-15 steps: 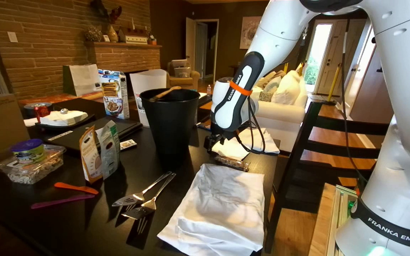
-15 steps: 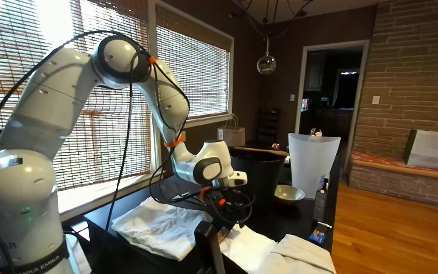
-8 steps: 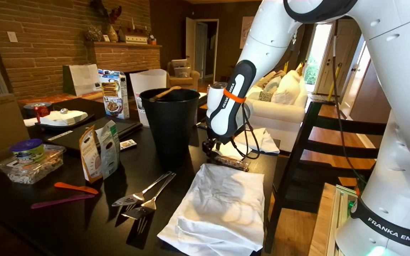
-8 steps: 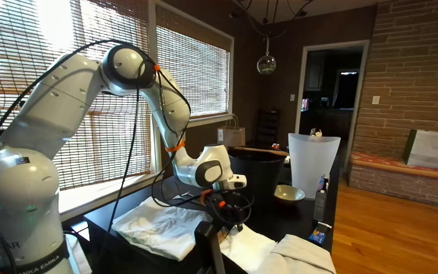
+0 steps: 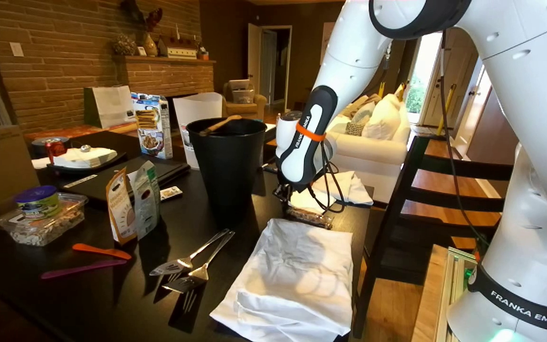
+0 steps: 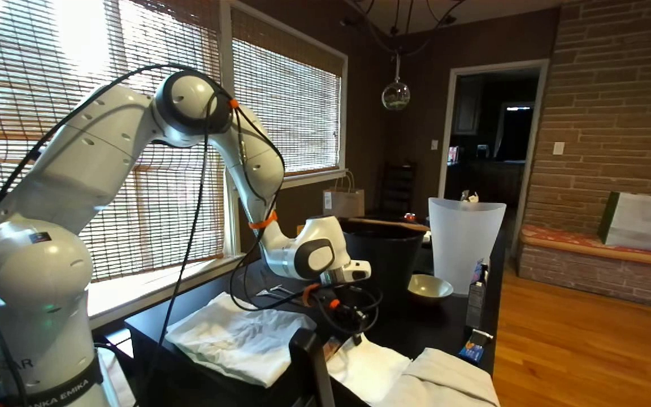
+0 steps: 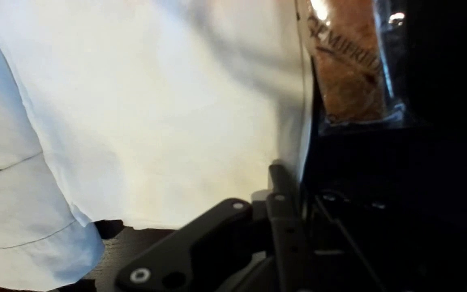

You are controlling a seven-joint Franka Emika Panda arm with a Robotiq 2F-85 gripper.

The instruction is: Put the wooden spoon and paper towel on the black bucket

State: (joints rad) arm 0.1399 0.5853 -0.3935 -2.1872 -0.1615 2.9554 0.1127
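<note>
Wooden spoon (image 5: 221, 124) — crosswise atop bucket (image 5: 226, 166)

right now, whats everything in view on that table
bucket: 1, black, on table
wooden spoon: 1, brown, across bucket
paper towel: 1, white, beneath gripper
cloths: 2, white, beige, flanking paper towel
wrapped bar: 1, brown, beside paper towel
utensils: at least 2, silver, near bucket
knives: 2, orange, purple, near pouches
pouches: 2, orange, green, near tub
tub: 1, purple, green, on clear box
clear box: 1, transparent, under tub
cereal box: 1, multicoloured, beyond pouches
bin: 1, white, near bucket
bowl: 1, metallic, near bucket
other items: several, mixed, scattered
gripper: 1, black, at paper towel's edge
arm: 1, white, overhead
</note>
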